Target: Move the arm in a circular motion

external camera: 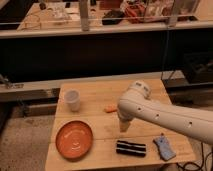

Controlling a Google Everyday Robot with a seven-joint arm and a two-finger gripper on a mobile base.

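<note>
The large white arm [165, 116] reaches in from the right edge over the wooden table [95, 97]. Its bulbous joint [134, 97] sits above the table's middle, with small dark dots along the thick segment. The narrower pale tip with the gripper [124, 127] points straight down, well above the tabletop, between the orange plate and the black object. The gripper holds nothing that I can see.
An orange plate [74, 139] lies at the front left. A white cup [72, 100] stands at the back left. A small orange piece [110, 108] lies mid-table. A black ribbed object [131, 148] and a blue object [163, 148] lie at the front right. A dark counter runs behind.
</note>
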